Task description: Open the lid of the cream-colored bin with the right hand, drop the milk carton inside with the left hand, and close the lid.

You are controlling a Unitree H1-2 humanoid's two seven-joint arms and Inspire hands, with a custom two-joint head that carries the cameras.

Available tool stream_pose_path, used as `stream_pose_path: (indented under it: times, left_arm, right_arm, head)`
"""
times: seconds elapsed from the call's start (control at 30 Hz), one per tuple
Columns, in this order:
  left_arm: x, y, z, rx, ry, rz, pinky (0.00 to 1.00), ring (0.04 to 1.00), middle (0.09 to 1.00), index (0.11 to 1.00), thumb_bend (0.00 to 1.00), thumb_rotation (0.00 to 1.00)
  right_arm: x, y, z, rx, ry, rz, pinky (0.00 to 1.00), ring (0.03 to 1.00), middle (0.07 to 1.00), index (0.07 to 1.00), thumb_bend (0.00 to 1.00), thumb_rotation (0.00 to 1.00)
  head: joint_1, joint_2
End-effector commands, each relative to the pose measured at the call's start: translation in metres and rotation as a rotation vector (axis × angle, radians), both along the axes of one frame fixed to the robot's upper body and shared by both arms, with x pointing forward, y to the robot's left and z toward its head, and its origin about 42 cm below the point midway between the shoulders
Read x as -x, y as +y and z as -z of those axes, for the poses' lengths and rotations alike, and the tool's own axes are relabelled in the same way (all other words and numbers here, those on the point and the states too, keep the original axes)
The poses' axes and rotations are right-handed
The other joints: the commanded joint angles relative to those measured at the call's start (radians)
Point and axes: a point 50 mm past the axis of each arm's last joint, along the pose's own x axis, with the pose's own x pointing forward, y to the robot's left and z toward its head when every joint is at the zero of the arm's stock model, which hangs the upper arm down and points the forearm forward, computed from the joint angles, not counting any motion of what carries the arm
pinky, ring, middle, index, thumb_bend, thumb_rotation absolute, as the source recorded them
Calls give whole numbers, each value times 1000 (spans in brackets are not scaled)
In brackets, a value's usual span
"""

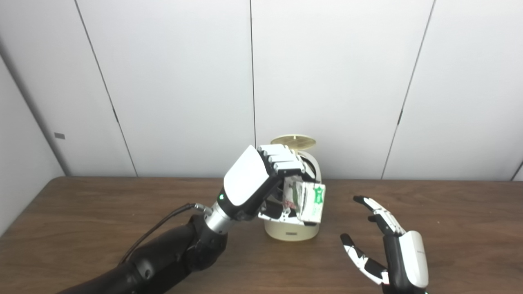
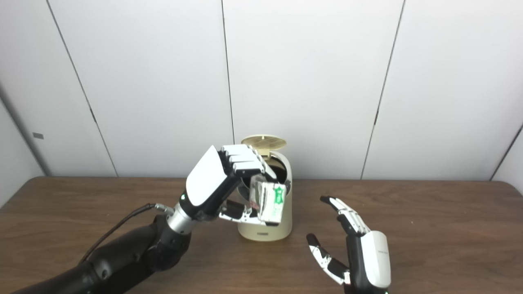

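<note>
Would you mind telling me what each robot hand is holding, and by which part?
The left robot hand grips the milk carton top and bottom. The right robot hand holds nothing.

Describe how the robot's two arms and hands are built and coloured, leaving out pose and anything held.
The left hand has a glossy white back shell, white-capped fingers over black framework, a small green light near a silver metal wrist ring, and a matte black arm with a thin black cable running alongside. The right hand matches: white back shell, black-and-white segmented fingers with black tips. No sleeves show, but a small printed marking shows on the right hand's back shell.
</note>
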Motion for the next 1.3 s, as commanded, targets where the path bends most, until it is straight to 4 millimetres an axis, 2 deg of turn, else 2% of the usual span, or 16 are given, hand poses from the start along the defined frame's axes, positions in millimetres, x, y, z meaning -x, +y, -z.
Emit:
stream_pose_path:
  times: [0.0,0.1,0.37,0.6,0.83,1.27]
  left_arm:
    - [-13,-5,-33,84,-71,15,453,475,472,483,505,0]
    - [-19,-6,-31,89,-48,2,426,480,475,480,505,0]
    - [-32,-8,-28,119,51,-34,449,493,484,463,504,0]
    - [-39,-9,-23,114,79,-64,450,497,487,460,504,0]
    - [-42,-13,-19,113,94,-73,462,497,486,458,503,0]
    - [-48,-27,-25,118,71,-67,471,494,489,456,504,0]
  right_arm:
    - [28,18,30,-63,109,5,656,800,818,788,174,196]
    - [29,17,30,-62,112,7,660,799,816,786,176,174]
    - [31,19,29,-57,109,10,657,800,814,782,183,140]
    - [30,23,29,-45,108,14,648,800,812,781,181,221]
    - [28,27,30,-41,95,14,655,788,794,772,180,224]
    - [28,34,28,-37,101,7,649,787,801,778,183,253]
  head:
    - [-1,3]
    - [-2,4]
    - [-9,15]
    - [-18,18]
    - [-25,16]
    - [-35,33]
